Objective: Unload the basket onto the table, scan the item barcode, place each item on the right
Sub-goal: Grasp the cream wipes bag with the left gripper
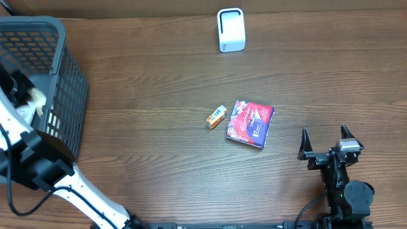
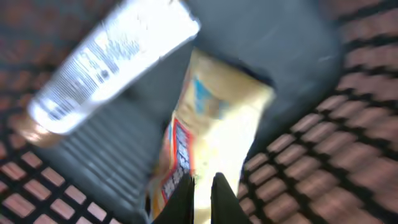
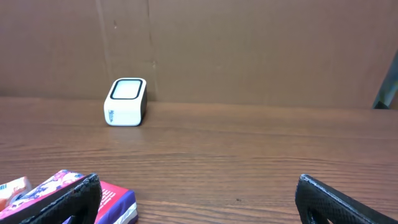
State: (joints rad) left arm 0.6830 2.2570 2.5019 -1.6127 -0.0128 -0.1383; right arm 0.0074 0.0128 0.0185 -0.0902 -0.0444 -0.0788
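My left gripper (image 2: 204,180) reaches down into the grey mesh basket (image 1: 63,83) at the far left. Its jaws stand almost together, pinched on the edge of a yellow packet (image 2: 217,118) with red and blue print. A silver-white tube (image 2: 112,62) with fine print lies beside that packet in the basket. The white scanner (image 1: 231,30) stands at the table's back middle and also shows as the scanner (image 3: 125,101) in the right wrist view. My right gripper (image 1: 324,137) rests open at the front right, nothing between its fingers.
A red and purple box (image 1: 250,123) and a small orange box (image 1: 217,116) lie mid-table, left of the right gripper. The right wrist view catches the red box (image 3: 115,200) by its left finger. Brown cardboard backs the table.
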